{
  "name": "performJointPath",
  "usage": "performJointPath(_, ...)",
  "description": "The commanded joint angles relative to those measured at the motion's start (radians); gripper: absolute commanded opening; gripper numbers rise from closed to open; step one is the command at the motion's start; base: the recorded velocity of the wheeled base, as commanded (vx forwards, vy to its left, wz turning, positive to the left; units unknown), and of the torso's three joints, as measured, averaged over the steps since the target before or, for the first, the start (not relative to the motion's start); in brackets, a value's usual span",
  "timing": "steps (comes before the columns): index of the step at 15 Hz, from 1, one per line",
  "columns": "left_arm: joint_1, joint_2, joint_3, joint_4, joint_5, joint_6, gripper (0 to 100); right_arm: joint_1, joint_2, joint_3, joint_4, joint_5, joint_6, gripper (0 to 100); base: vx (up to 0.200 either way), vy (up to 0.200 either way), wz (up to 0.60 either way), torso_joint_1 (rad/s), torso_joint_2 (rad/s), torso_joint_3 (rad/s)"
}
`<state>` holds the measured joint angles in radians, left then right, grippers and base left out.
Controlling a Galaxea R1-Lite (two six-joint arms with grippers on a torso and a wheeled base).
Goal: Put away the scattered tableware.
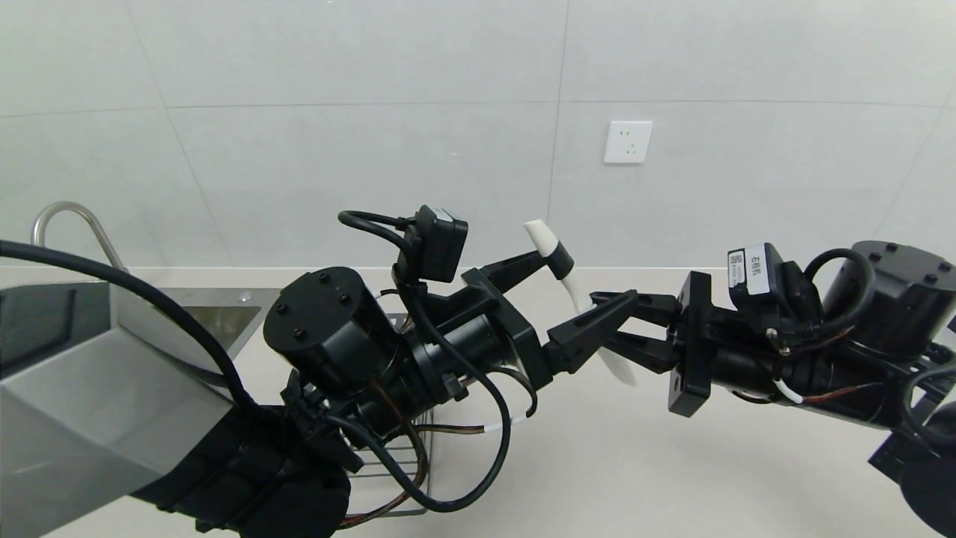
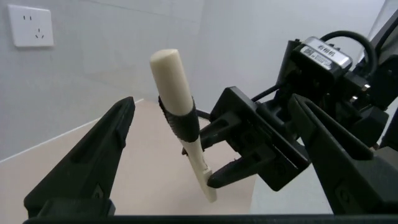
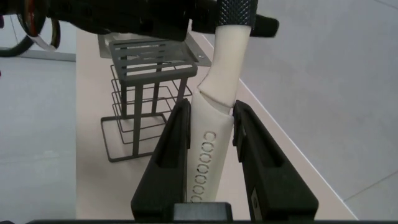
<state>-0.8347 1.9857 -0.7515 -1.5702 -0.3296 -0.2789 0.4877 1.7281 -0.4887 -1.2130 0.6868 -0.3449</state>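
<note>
Got a white perforated plastic utensil with a black grip band [image 3: 214,143] pinched tight in right gripper [image 3: 211,109], up over beige countertop [image 1: 672,463]. Left gripper [image 2: 211,102] spread wide around the handle.

Utensil [image 3: 214,155] showing cream-white; black band [image 1: 562,263] ringing handle; row of small round holes [image 3: 205,168] running down blade. Left gripper [image 2: 202,109], right gripper [image 3: 210,124] appearing black. Wire rack [image 3: 146,93] reading dark grey. Counter [image 1: 672,463] showing pale beige.
</note>
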Motion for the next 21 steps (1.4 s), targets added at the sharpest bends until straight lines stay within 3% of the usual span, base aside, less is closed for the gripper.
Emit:
performJointPath(1, 0.000, -0.001, -0.031, -0.001, 0.000, 0.000, 100, 0.002, 0.002, -0.011, -0.002, 0.000, 0.000, 0, 0.000, 0.000, 0.00, 0.000, 0.00, 0.000)
performJointPath(2, 0.000, -0.001, -0.046, -0.001, 0.000, 0.000, 100, 0.002, 0.002, -0.013, -0.002, 0.000, 0.000, 0, 0.000, 0.000, 0.00, 0.000, 0.00, 0.000)
performJointPath(3, 0.000, -0.001, -0.051, -0.001, 0.000, -0.002, 0, 0.000, 0.002, -0.019, -0.013, 0.000, 0.001, 0, 0.000, 0.000, 0.00, 0.000, 0.00, 0.000)
performJointPath(10, -0.001, -0.010, -0.057, -0.001, 0.003, 0.000, 0, 0.026, 0.005, -0.074, -0.019, 0.000, 0.012, 0, 0.000, 0.000, 0.00, 0.000, 0.00, 0.000)
performJointPath(11, -0.001, -0.010, -0.057, -0.001, 0.004, 0.000, 0, 0.029, 0.004, -0.077, -0.023, 0.000, 0.012, 100, 0.000, 0.000, 0.00, 0.000, 0.00, 0.000)
performJointPath(17, 0.002, -0.031, -0.055, -0.001, 0.049, 0.001, 0, 0.032, -0.041, -0.005, -0.025, 0.000, 0.012, 100, 0.000, 0.000, 0.00, 0.000, 0.00, 0.000)
performJointPath(21, 0.012, -0.050, -0.052, -0.001, 0.066, 0.001, 0, -0.029, -0.148, 0.122, -0.026, 0.000, 0.010, 100, 0.000, 0.000, 0.00, 0.000, 0.00, 0.000)
